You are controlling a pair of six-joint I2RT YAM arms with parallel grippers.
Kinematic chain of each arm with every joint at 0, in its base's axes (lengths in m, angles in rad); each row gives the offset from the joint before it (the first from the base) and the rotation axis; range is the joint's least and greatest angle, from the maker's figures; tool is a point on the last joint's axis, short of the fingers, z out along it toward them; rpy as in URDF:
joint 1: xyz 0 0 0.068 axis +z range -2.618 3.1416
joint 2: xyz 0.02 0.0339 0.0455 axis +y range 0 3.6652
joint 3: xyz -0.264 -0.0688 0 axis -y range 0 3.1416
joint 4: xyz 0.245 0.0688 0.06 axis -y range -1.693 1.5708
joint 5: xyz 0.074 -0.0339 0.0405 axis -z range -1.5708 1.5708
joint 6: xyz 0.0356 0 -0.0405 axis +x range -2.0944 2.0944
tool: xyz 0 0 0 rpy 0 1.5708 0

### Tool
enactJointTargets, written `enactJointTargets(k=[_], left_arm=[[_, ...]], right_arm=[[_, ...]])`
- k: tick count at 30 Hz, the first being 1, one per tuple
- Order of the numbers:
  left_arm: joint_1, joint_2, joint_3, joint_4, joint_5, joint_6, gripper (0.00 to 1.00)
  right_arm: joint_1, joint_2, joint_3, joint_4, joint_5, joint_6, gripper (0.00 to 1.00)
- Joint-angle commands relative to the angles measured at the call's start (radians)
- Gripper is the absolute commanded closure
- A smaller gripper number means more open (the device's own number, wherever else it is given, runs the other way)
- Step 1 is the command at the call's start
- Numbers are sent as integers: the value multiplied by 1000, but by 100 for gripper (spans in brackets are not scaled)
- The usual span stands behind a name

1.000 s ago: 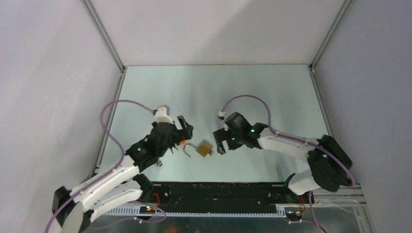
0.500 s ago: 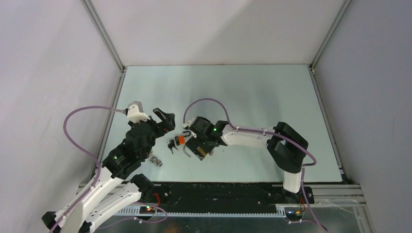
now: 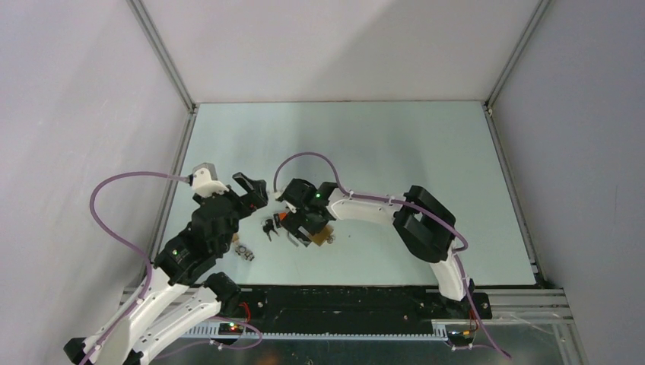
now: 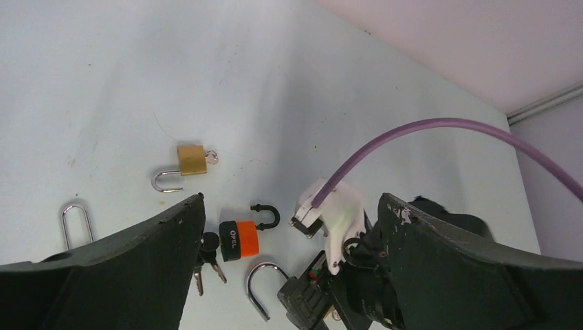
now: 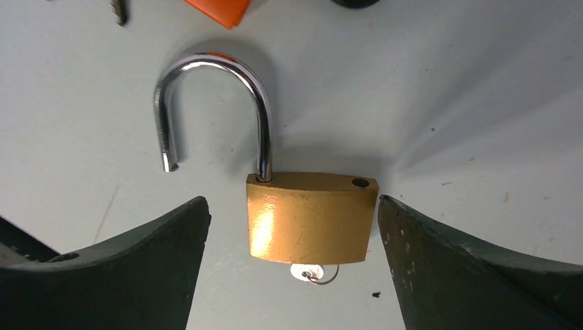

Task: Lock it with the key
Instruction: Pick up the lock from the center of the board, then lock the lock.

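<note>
Right arm reaches left across the counter [image 3: 426,152], elbow bent, wrist pitched down; right fingers [image 5: 481,268] stand spread either side of the brass padlock [image 5: 313,218], not clamping it; its shackle [image 5: 258,89] hangs open, key [image 5: 313,273] in its base; left fingers [image 4: 124,275] hover wide apart, empty.

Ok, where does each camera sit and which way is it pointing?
Top external: fixed above and behind the bases, looking down on the table; both arms show, left pincer and right pincer.
Left wrist: on the left arm, angled down at the orange padlock, framed by its open fingers; the right pincer's back shows too.
Right wrist: looking straight down, close, at the brass padlock between its open fingers.
Shared: top external and right wrist both show the brass padlock.
</note>
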Motion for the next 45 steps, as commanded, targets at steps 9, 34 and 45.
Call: enactJointTargets(k=[9, 34, 45], left_arm=[[7, -14, 11, 9, -33, 27, 0], [6, 10, 39, 15, 110, 36, 0], [1, 124, 75, 217, 440, 179, 4]], right_arm=[[-12, 79, 38, -58, 16, -20, 5], [-330, -472, -316, 514, -409, 585, 51], [-337, -665, -484, 813, -215, 1179, 49]])
